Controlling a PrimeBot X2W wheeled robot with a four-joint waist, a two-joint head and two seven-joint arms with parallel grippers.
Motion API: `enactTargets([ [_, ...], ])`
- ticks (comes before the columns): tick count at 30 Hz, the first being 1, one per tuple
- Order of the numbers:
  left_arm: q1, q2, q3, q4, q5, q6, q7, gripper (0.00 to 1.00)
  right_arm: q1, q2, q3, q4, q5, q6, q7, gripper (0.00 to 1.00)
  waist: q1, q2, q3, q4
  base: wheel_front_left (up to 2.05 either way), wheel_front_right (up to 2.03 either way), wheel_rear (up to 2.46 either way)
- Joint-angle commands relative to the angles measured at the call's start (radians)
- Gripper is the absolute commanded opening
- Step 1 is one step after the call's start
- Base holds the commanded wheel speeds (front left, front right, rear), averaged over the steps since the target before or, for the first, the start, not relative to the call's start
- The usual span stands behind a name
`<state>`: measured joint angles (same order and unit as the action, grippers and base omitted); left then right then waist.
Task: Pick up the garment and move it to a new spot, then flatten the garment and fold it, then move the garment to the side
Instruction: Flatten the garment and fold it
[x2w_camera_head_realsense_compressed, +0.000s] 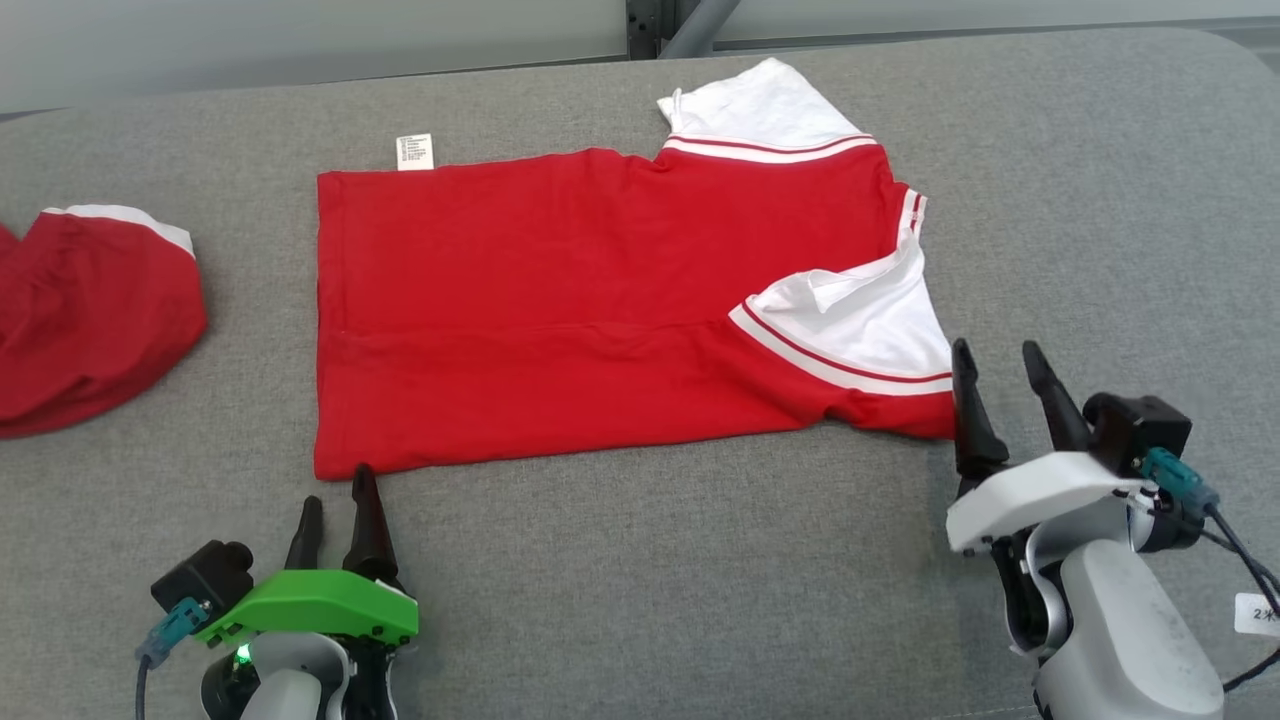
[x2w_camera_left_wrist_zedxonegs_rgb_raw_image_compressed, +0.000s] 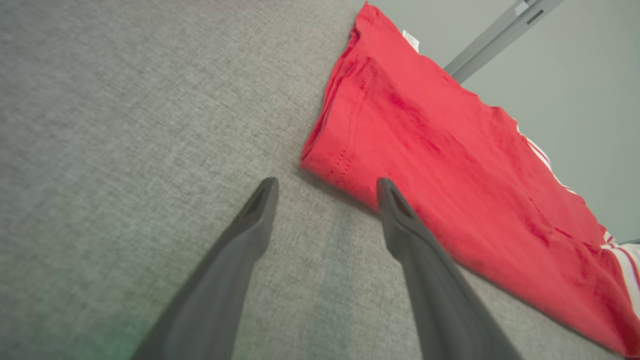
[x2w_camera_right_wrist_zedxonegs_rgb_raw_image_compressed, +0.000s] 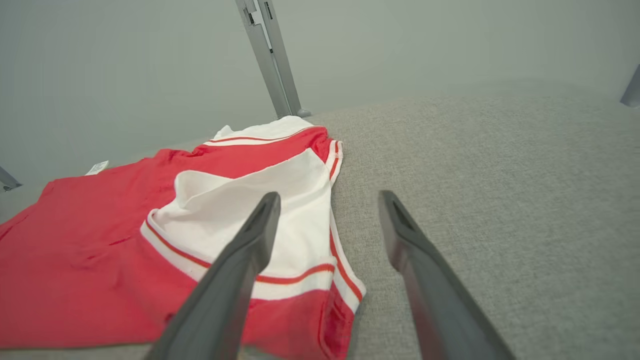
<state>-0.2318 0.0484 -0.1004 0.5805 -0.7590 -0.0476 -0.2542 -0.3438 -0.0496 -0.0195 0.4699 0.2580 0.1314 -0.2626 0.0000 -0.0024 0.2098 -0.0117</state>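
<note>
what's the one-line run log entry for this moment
stage: folding | garment: flat on grey surface | left tool: open, at near hem corner | right tool: open, at near sleeve corner | held: nothing

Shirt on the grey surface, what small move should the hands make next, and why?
Probably ease both hands forward and close them on the near corners of the shirt. It lies flat, the left hand is open at its near left corner, the right hand is open at its near right corner, and neither grips cloth yet.
</note>
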Motion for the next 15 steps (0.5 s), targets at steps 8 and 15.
enactTargets([
  [8, -0.080, 0.015, -0.002, 0.090, -0.021, -0.004, 0.020, 0.55, 0.059, -0.002, 0.041, 0.021, -0.025, -0.002, 0.027, 1.00, 0.0000, 0.0024, 0.021, -0.041, 0.00, 0.00, 0.00],
  [15, -0.121, 0.059, -0.055, 0.114, 0.070, 0.033, 0.009, 0.00, 0.046, -0.002, 0.056, 0.033, -0.043, -0.002, 0.108, 1.00, 0.0000, 0.0024, 0.023, -0.046, 0.00, 0.00, 0.00],
])
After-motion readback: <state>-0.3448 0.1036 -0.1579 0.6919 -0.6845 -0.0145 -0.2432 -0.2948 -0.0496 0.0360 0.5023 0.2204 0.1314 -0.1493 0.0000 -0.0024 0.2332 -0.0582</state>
